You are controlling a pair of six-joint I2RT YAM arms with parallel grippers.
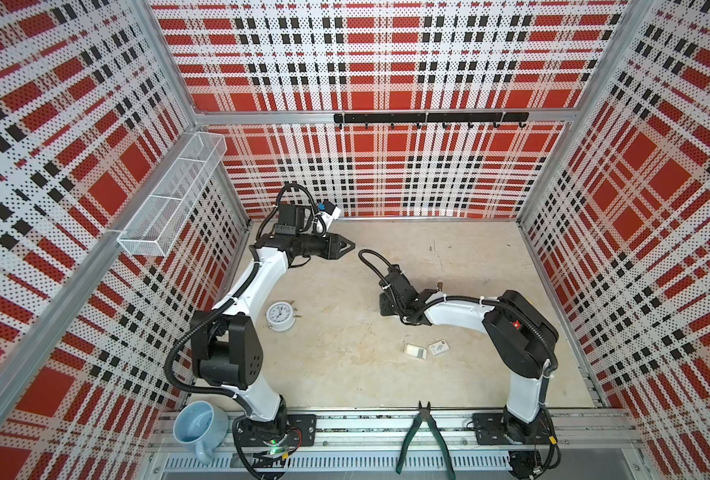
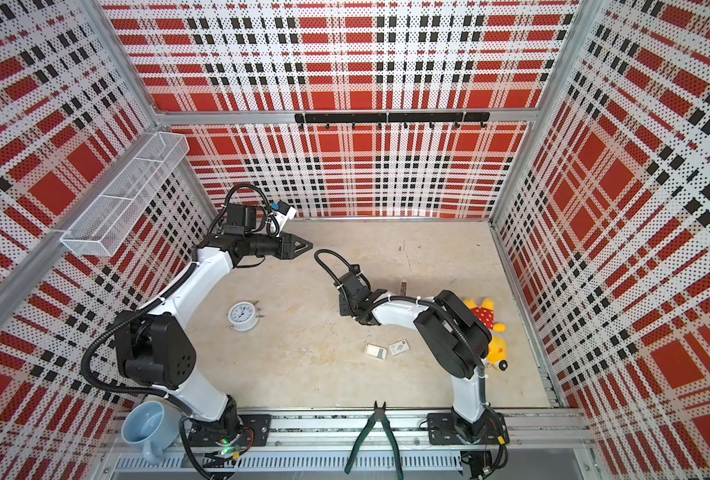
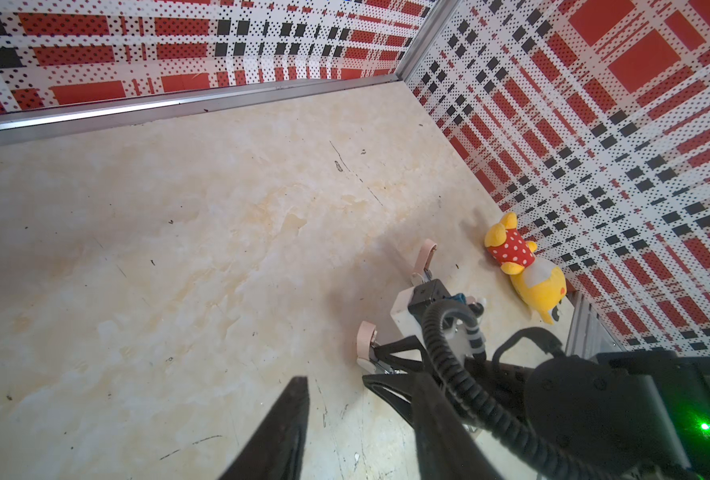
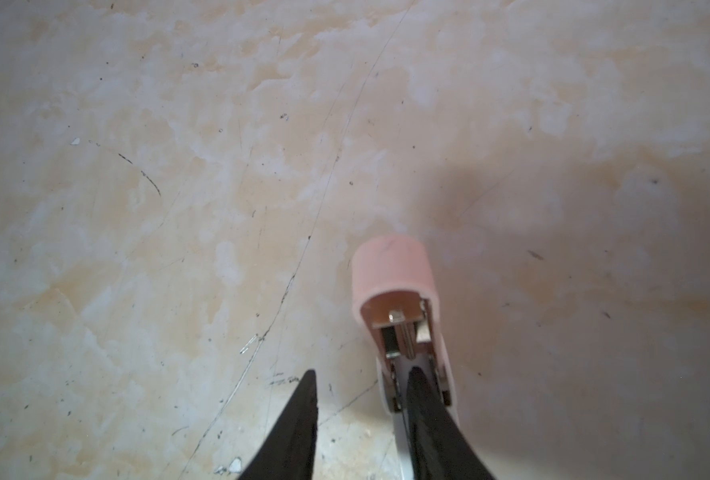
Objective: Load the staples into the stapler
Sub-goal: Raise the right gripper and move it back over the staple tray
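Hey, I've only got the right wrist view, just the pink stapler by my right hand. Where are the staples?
Observer: The staples lie on the table, nearer the robot's base than the right hand.
Operator: Anything beside them?
Observer: A white sleeve with a red mark, just right of them in both top views.
Operator: And the left hand?
Observer: The left hand hangs open and empty, well away from the stapler.

The stapler [image 4: 392, 274] is pale pink with a metal magazine. It is hinged wide open, so its two pink ends splay apart and the metal channel shows. In both top views it sits right of the alarm clock [image 1: 280, 316], slightly farther back. The staples [image 1: 419, 353], a small silvery-grey block, lie flat, right of the alarm clock and slightly nearer the front.
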